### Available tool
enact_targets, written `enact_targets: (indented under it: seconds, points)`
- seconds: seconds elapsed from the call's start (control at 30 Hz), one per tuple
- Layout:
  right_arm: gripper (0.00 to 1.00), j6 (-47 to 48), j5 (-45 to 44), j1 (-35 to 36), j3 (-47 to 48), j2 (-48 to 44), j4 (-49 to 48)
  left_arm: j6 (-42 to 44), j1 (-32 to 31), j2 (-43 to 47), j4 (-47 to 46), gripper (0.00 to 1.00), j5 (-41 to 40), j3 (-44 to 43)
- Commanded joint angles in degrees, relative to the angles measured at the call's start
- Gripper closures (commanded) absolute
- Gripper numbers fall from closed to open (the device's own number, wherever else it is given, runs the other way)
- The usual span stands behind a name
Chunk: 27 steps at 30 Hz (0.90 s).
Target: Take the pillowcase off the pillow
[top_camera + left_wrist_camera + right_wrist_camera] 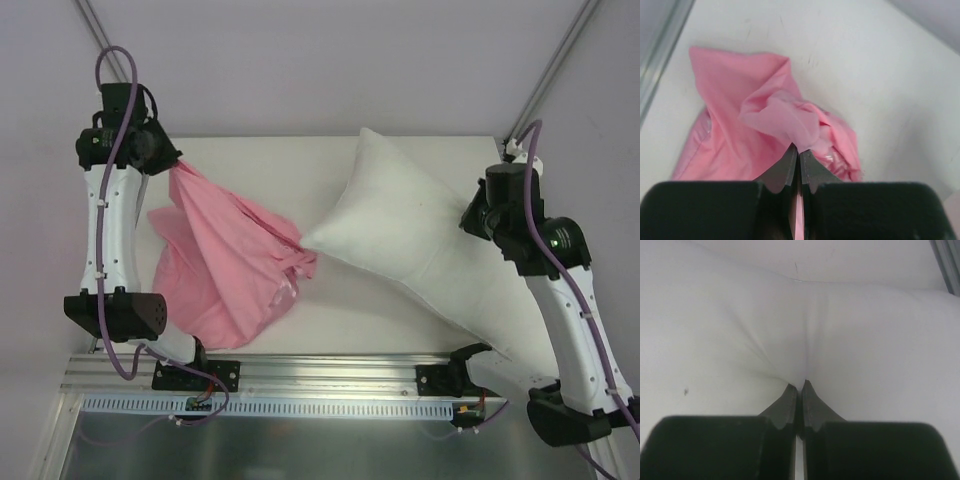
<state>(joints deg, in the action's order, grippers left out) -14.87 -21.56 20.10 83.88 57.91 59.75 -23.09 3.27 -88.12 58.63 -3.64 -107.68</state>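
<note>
left fingers [796, 158] pinching pillowcase [740, 110], right fingers [798, 393] pinching pillow [865, 340]

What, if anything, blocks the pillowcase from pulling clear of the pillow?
Nothing visible. The left gripper pinches the pillowcase, the right gripper pinches the pillow; only the pillow's left corner touches the pink fabric.

pink satiny pillowcase [225, 265], matt white pillow [400, 225]

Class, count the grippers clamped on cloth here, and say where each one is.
2. The left gripper is shut on the pillowcase, lifting it at far left. The right gripper is shut on the pillow, at its right side. No other gripper shows.
</note>
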Motion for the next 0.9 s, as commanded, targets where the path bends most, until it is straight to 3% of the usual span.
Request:
enact_targets:
  seconds: [0.0,0.23,0.27,0.3,0.33,0.37,0.43,0.5,0.6,0.63,0.87]
  points:
    - [0.99,1.6,-0.6,-1.9,8.3,4.8,-12.4,1.3,1.9,-0.7,3.1,1.00,-1.3,-10.1]
    - [0.99,0.1,2.7,-6.7,9.1,18.2,-16.2,-3.4,2.8,-4.9,4.5,1.00,0.6,-22.6]
    - [0.96,-0.1,3.2,-7.2,9.0,19.4,-16.2,-4.1,2.8,-5.9,4.3,1.00,2.1,-23.0]
    - [0.74,0.2,4.1,-7.5,9.0,20.7,-16.2,-4.3,2.8,-6.3,3.9,0.99,3.4,-22.8]
    - [0.59,0.5,6.1,-7.6,8.9,22.1,-16.1,-4.0,2.8,-6.9,3.8,0.89,5.1,-22.5]
    - [0.30,1.2,7.0,-7.6,8.3,22.4,-16.0,-2.7,2.7,-7.6,3.9,0.55,8.1,-21.4]
    - [0.15,1.5,8.3,-7.7,6.3,21.1,-16.4,-1.8,1.5,-7.2,3.8,0.21,8.0,-18.8]
    - [0.06,2.1,8.5,-7.6,5.2,19.5,-17.0,-0.8,-0.5,-5.4,3.2,0.02,6.8,-14.5]
    - [0.02,3.6,9.1,-7.6,4.3,16.2,-16.6,0.5,-2.9,-2.1,2.9,0.01,4.7,-9.5]
    - [0.00,4.1,10.0,-7.6,4.1,14.3,-16.2,0.9,-6.3,0.0,2.5,0.01,4.2,-6.9]
    - [0.04,8.6,9.8,-7.7,-1.4,3.6,-11.5,0.3,-18.5,14.3,-3.7,0.01,4.2,11.9]
